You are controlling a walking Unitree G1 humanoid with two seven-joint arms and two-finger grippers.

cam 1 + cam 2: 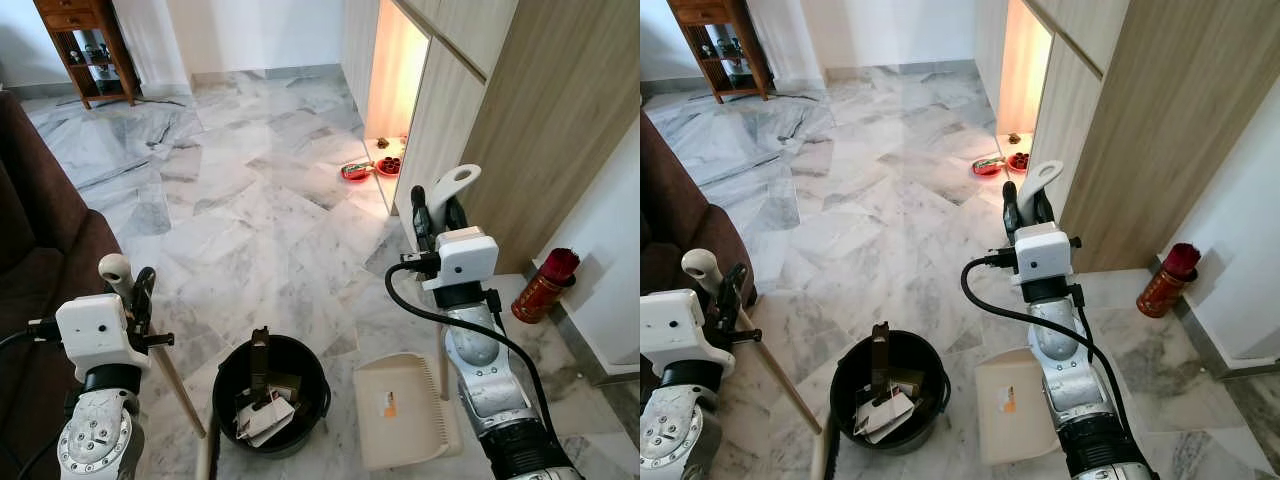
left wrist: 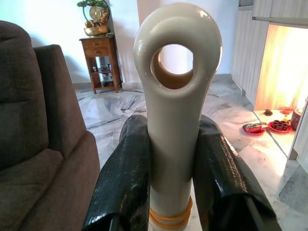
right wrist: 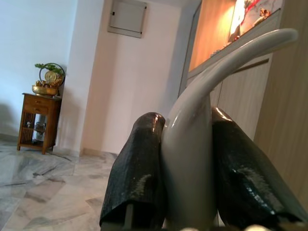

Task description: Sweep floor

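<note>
Both silver arms rise from the near edge of the head views, the left at 7 o'clock and the right at 5 o'clock. Left gripper (image 1: 137, 290) is clamped on the broom handle (image 1: 122, 275): the wrist view shows both black fingers (image 2: 125, 178) pressed flat against the cream shaft just below its looped end, with an orange band around the shaft at the finger bases. From the grip, the broom's wooden shaft slants down toward 5 o'clock and meets the floor beside the black bucket (image 1: 300, 365). Right gripper (image 1: 437, 215) is clamped on the dustpan handle (image 1: 455, 185), a pale curved grip standing upright; its wrist view shows the two fingers (image 3: 137, 168) tight against either side of the handle, the curved tip projecting beyond them. Directly below this arm, at 6 o'clock, the cream dustpan (image 1: 400, 405) rests flat on the marble floor (image 1: 230, 200), just beside the bucket on its 3 o'clock side. Paper scraps and a dark upright piece lie inside the bucket. A brown sofa (image 1: 35, 230) occupies 9 o'clock, a wooden side table (image 1: 85, 45) stands at 11 o'clock, red dishes (image 1: 370, 168) sit at the lit cabinet opening at 1 o'clock, and a red cylinder (image 1: 545, 283) leans near the wall at 3 o'clock.
</note>
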